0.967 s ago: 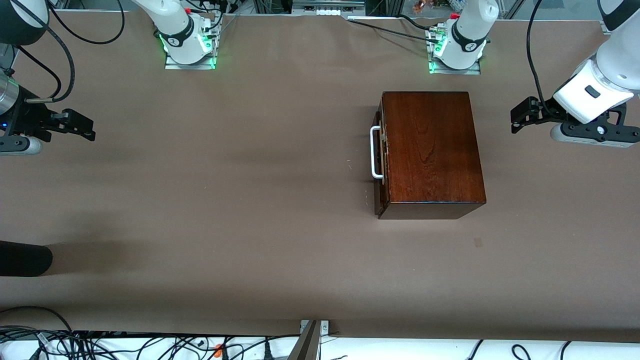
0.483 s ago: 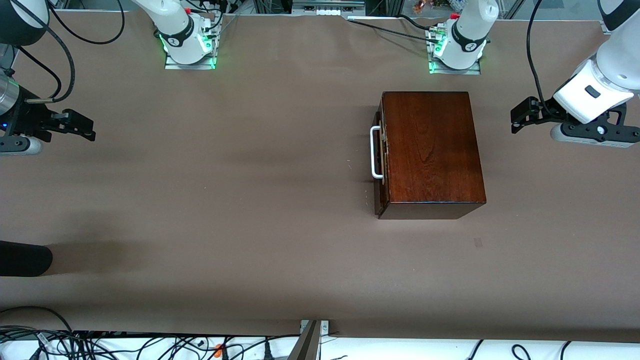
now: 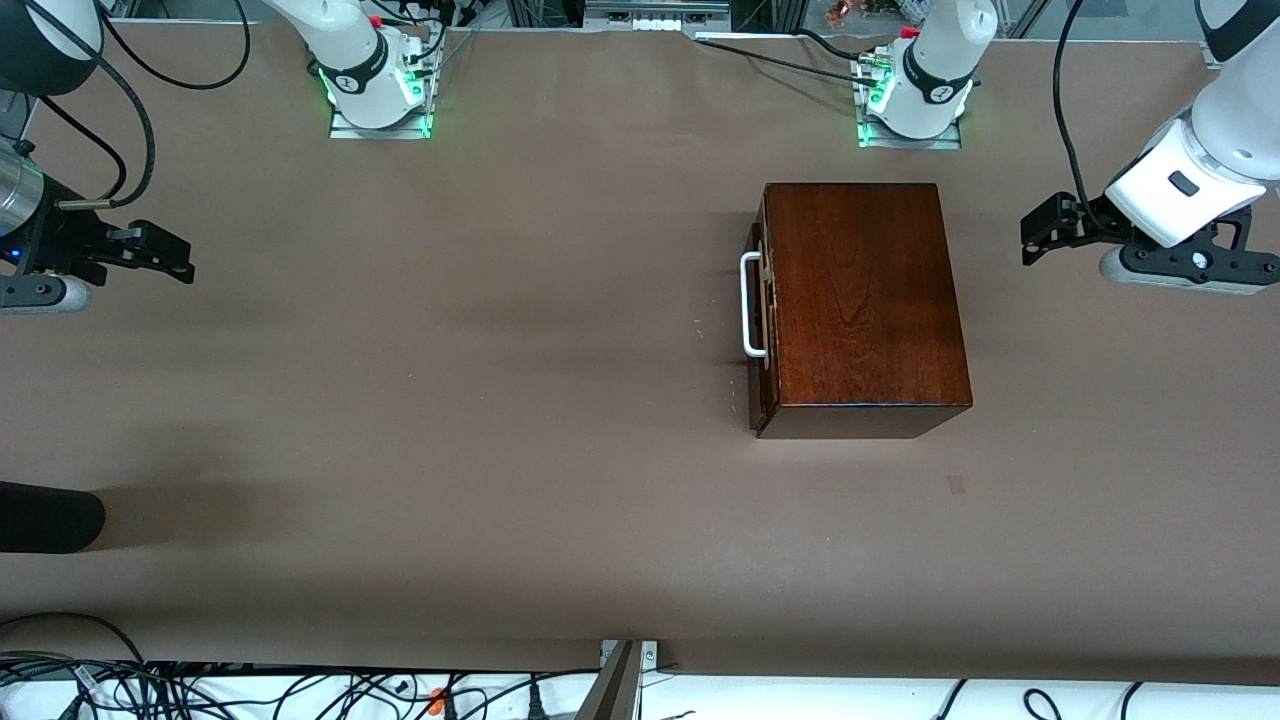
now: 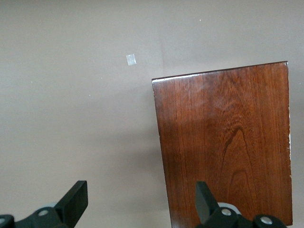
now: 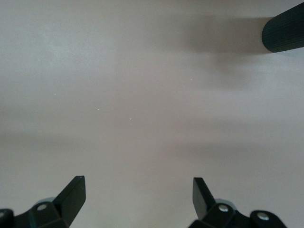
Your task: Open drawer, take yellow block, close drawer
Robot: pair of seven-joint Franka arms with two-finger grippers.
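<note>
While the drawer (image 3: 757,310) is seen fully pushed into the dark reddish-brown wooden box (image 3: 860,295), its white U-shaped handle (image 3: 748,305) is turned toward the right arm's end of the table (image 3: 450,400). The box is set on the brown table close to the left arm's base (image 3: 910,110), nearer to the front camera than that base. No yellow block is shown in any view, so its place cannot be told.

The left hand (image 3: 1040,232) is held in the air over the table at the left arm's end, just beside the box and apart from it. Its two black fingers (image 4: 76,202) are spread wide in the left wrist view, with nothing gripped between them; the polished top of the box is seen beneath one of them.

The right hand (image 3: 165,255) is held over bare table at the right arm's end, well apart from the box. Its fingers (image 5: 73,194) are likewise parted wide and nothing is held. A dark rounded object (image 3: 50,515) is seen at the table's edge, nearer to the front camera than the right hand.
</note>
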